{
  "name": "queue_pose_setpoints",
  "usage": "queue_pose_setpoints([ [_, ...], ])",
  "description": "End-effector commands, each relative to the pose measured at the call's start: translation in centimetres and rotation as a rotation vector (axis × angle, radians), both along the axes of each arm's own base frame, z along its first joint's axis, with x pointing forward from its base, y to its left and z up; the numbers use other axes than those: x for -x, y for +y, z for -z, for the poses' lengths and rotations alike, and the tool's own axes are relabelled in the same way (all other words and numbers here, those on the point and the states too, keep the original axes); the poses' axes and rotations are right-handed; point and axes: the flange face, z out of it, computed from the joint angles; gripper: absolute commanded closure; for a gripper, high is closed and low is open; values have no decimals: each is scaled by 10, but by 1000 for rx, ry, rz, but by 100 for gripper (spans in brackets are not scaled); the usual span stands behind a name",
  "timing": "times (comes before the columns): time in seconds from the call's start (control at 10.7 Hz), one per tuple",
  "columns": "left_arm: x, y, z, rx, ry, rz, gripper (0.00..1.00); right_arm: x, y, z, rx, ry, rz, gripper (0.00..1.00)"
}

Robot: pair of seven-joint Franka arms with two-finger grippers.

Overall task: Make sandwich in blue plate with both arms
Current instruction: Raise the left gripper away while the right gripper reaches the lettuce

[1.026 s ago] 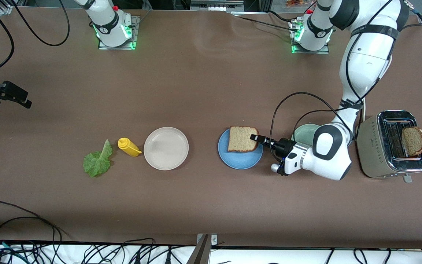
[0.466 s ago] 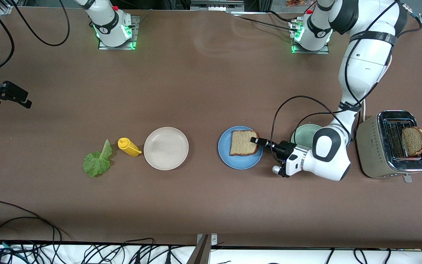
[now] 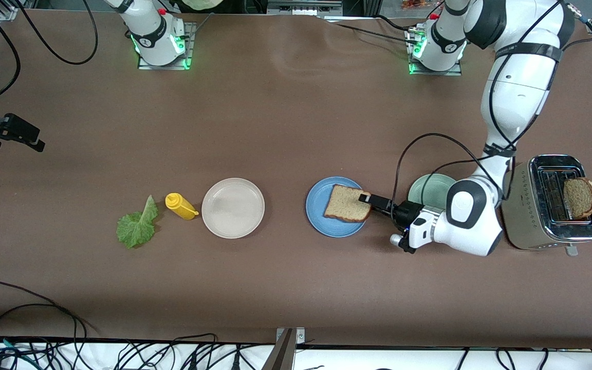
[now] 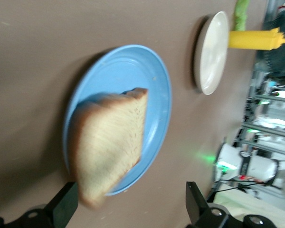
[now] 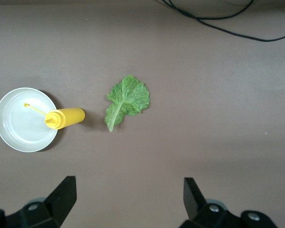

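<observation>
A brown bread slice (image 3: 346, 203) lies on the blue plate (image 3: 321, 218), one corner over the rim toward the left arm's end. My left gripper (image 3: 371, 203) is low at that corner, open; in the left wrist view the slice (image 4: 109, 142) sits beside one finger, and the gripper (image 4: 130, 197) holds nothing above the plate (image 4: 133, 66). A second slice (image 3: 579, 197) stands in the toaster (image 3: 532, 216). The green lettuce leaf (image 3: 136, 227) lies toward the right arm's end. My right gripper (image 5: 128, 190) is open, high above the lettuce (image 5: 127, 100); it waits.
A yellow squeeze bottle (image 3: 180, 205) lies between the lettuce and a beige plate (image 3: 233, 207). A pale green plate (image 3: 429, 186) sits under the left arm's wrist, next to the toaster. Cables run along the table edge nearest the front camera.
The left gripper lowered the bread slice onto the blue plate, opened, and drew back toward the left arm's end. The right arm has not moved.
</observation>
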Motion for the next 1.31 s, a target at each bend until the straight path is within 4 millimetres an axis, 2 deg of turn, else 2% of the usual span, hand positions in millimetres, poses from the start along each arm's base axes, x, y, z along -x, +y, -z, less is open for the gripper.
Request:
queue_pose_setpoints([
  [0.0, -9, 26, -51, -149, -120, 90, 0, 0, 1, -5, 9, 3, -6, 0],
  [0.19, -13, 44, -84, -231, -182, 123, 0, 0, 1, -5, 9, 3, -8, 0],
  [0.37, -15, 59, -124, -314, -232, 134, 0, 0, 1, -5, 9, 3, -9, 0],
  [0.65, -13, 78, -186, -538, -297, 122, 0, 0, 2, -2, 9, 9, -14, 0],
  [0.93, -2, 86, -240, -720, -323, 76, 0, 0, 8, 4, 9, 24, -35, 0],
  [1.12, 15, 89, -274, -813, -304, -26, 0, 5, 15, 16, 6, 89, -124, 0],
  [1.21, 25, 86, -297, -836, -302, -87, 0, 3, 16, 17, -1, 87, -117, 0],
])
